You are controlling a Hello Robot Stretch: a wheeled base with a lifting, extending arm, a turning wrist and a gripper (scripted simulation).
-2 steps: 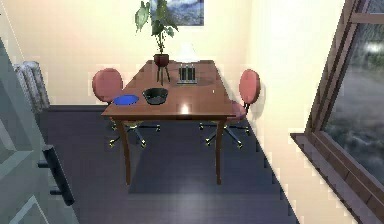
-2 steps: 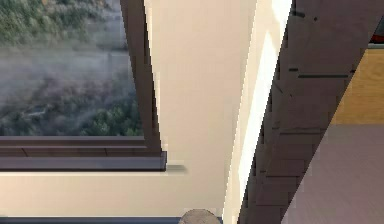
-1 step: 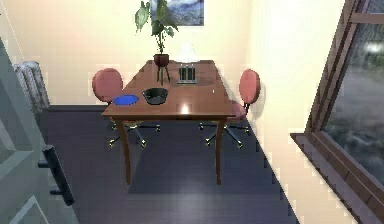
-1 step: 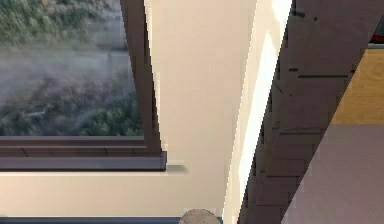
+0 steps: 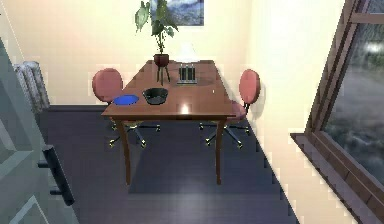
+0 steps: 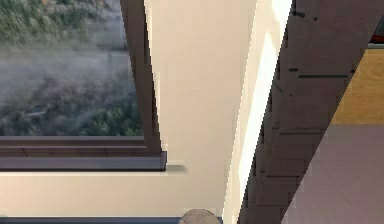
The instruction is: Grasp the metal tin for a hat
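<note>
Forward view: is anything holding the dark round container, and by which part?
Nothing holds it; the dark round container stands free on the table.

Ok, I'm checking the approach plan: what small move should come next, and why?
Probably drive forward toward the table. The dark round container, likely the tin, stands at its near end beside the blue plate, too far off to reach, and the floor between looks bare.
</note>
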